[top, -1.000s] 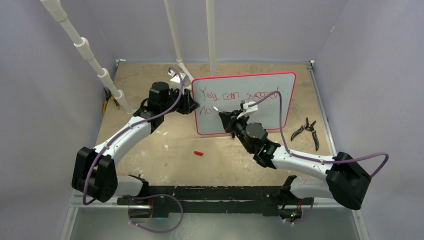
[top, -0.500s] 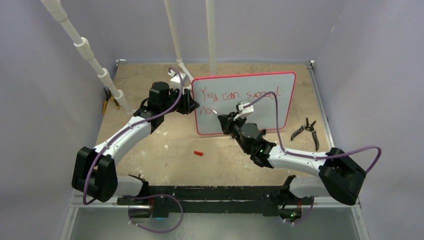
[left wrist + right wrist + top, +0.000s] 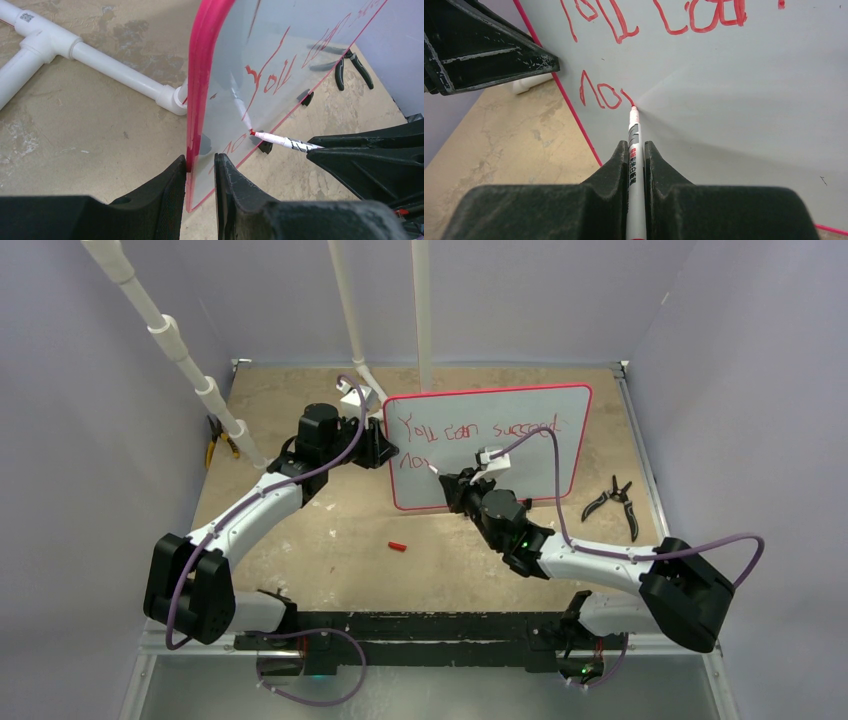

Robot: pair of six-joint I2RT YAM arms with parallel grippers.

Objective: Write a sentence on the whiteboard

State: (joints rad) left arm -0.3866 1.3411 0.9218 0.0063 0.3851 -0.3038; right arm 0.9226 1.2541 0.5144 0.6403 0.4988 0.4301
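Red-tipped marker (image 3: pixel 633 125), pinched by the right gripper (image 3: pixel 636 145), has swung toward six o'clock, extending the sentence (image 3: pixel 470 428); left gripper (image 3: pixel 200 165) clamps the whiteboard (image 3: pixel 545 455).

The light is soft and even and it comes from above. In the top view my arms throw only weak, blurred shadows on the table (image 3: pixel 330 530). In my right wrist view the whiteboard (image 3: pixel 734 100) looks grey-blue, with a paler band spreading from the tip of the marker (image 3: pixel 634 145). In the left wrist view the glossy board mirrors the marker faintly. My fingers (image 3: pixel 616 165), close to the lens, are dark and a little blurred. The red letters (image 3: pixel 600 97) are sharp.
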